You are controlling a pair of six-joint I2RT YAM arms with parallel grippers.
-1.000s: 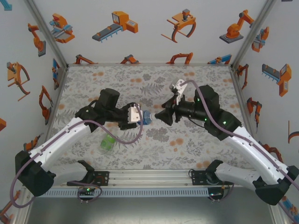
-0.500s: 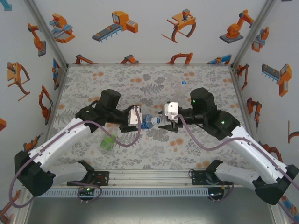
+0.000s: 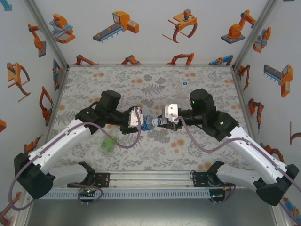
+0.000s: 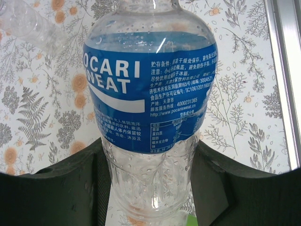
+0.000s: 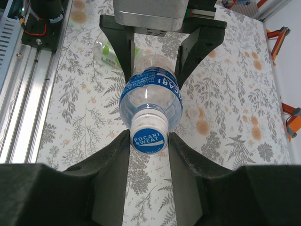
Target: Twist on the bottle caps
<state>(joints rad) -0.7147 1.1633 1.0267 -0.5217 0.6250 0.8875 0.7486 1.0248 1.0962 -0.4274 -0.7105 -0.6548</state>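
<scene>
The blue-label bottle [image 3: 148, 123] is held level above the table, and my left gripper [image 3: 137, 118] is shut on its lower body [image 4: 150, 94], with a black finger [image 4: 70, 188] on each side. A whitish bottle cap [image 5: 148, 134] with a blue printed top sits on its neck. My right gripper [image 3: 162, 121] faces the left one and is shut on that cap, both pads [image 5: 115, 155] against its sides. The green-label bottle [image 3: 108, 144] lies on its side on the table near the left arm. A second small whitish cap [image 5: 193, 112] lies on the table beyond the held bottle.
The table is covered with a floral patterned cloth [image 3: 155, 80]. White walls with orange robot pictures enclose it on three sides. An aluminium rail [image 3: 150, 181] with the arm bases runs along the near edge. The green-label bottle [image 5: 106, 49] lies below the left wrist.
My right gripper has rolled its wrist, moved left onto the bottle's neck, and closed its jaws on the cap. The left gripper and the bottle have stayed put.
</scene>
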